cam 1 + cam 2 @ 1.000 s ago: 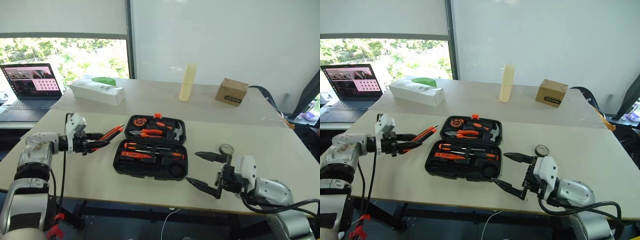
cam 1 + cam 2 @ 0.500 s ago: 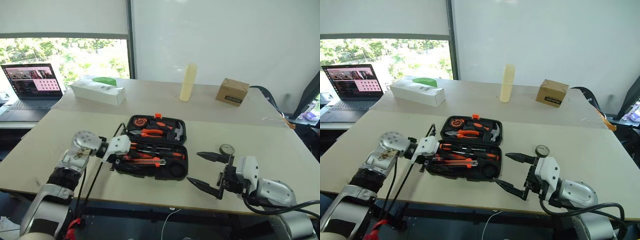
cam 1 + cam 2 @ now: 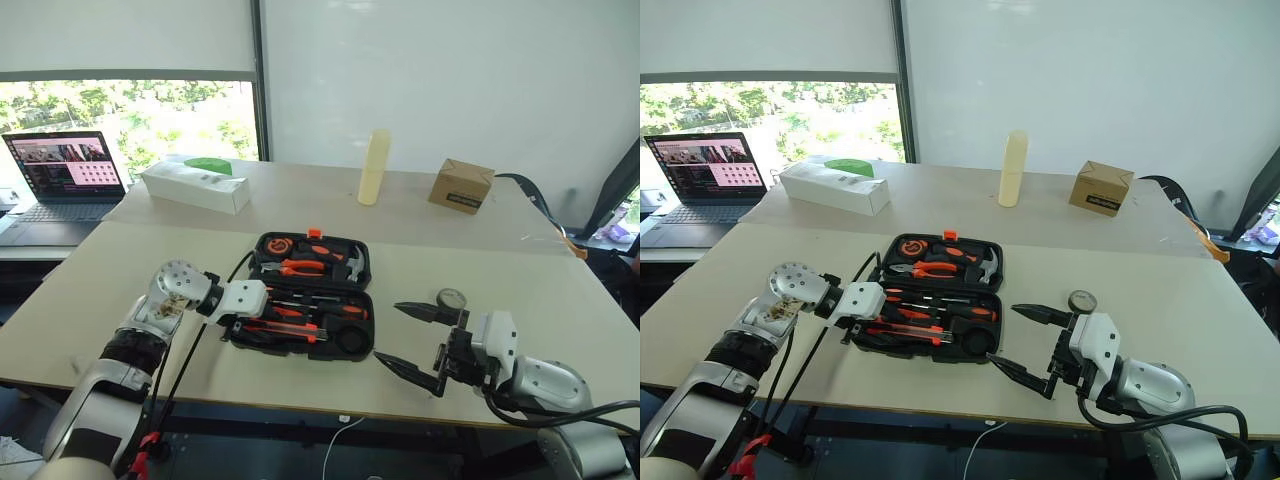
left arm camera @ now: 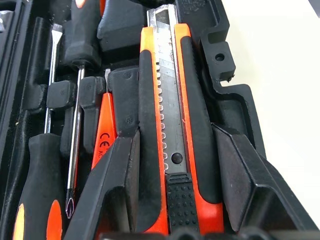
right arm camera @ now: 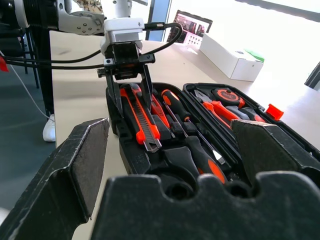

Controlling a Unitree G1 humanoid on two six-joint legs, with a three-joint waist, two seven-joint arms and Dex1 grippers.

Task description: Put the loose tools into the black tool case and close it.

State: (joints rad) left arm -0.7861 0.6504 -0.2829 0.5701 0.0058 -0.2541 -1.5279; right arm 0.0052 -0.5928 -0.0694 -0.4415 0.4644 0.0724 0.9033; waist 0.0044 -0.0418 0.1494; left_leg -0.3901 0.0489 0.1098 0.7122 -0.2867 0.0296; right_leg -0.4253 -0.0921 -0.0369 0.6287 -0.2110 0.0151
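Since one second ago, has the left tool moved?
Yes. The left tool carried the utility knife from the bare table to the left of the black case rightward, over its front half.

Two pale tables (image 3: 560,300) stand before a white wall (image 3: 450,80), a sunlit window (image 3: 130,115) at left.

an office or lab room: pale worktables (image 3: 560,300), an open laptop (image 3: 62,172), a whiteboard wall (image 3: 450,80), a big window (image 3: 130,115).
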